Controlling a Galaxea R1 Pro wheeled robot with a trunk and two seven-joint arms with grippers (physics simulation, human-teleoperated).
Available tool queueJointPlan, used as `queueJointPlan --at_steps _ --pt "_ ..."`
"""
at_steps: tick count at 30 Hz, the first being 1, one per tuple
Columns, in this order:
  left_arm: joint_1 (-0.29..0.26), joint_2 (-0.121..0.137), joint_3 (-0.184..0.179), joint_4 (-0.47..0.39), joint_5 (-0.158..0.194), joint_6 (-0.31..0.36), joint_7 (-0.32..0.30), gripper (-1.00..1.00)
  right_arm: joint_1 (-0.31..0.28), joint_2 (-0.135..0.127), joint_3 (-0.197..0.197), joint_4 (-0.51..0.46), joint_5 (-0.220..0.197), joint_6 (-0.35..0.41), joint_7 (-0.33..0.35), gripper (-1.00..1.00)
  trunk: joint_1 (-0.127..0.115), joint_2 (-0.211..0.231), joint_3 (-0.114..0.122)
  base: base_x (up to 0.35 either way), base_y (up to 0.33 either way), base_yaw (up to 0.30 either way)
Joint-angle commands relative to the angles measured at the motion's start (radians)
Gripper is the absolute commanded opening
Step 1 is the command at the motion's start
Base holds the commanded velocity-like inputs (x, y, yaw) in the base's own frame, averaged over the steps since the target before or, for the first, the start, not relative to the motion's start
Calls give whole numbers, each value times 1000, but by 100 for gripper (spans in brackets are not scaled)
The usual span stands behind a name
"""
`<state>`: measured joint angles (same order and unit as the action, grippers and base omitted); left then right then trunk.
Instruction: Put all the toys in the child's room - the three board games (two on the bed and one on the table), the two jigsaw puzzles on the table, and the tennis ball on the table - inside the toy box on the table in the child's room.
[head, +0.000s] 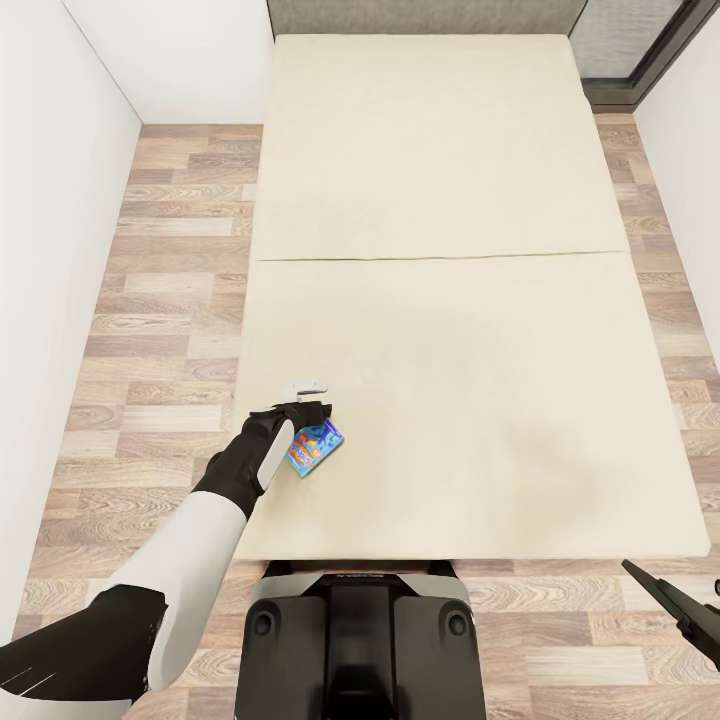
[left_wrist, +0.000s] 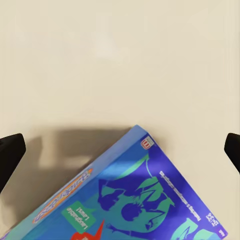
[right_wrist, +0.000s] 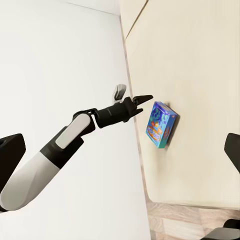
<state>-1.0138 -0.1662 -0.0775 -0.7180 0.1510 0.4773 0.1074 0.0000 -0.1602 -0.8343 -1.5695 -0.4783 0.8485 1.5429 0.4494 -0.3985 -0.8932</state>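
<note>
Left gripper (head: 305, 408) spread wide, empty, just beside blue board game (head: 315, 448) on bed (head: 450, 180); risk: fingers nudge box, miss grasp.

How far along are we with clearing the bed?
Nothing here shows as finished. In hand: the left hand hovers open just above the blue board game, which lies flat near the bed's left front corner, not yet gripped. The right hand waits off the bed's front right. No other game appears on the bed. Left: grasp it and carry it off.
</note>
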Motion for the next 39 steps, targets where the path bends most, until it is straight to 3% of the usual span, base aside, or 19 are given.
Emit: queueJointPlan --at_steps 1,16,39 --pt "0 1 -4 -1 11 4 9 100 0 0 0 0 -2 10 2 100 1 -2 -1 0 0 0" --pt "0 1 -4 -1 10 3 9 100 0 0 -2 2 -2 10 3 100 1 -2 -5 0 0 0" --pt "0 2 -3 -1 11 3 9 100 0 -1 -2 2 -2 12 3 100 1 -2 -40 0 0 0"
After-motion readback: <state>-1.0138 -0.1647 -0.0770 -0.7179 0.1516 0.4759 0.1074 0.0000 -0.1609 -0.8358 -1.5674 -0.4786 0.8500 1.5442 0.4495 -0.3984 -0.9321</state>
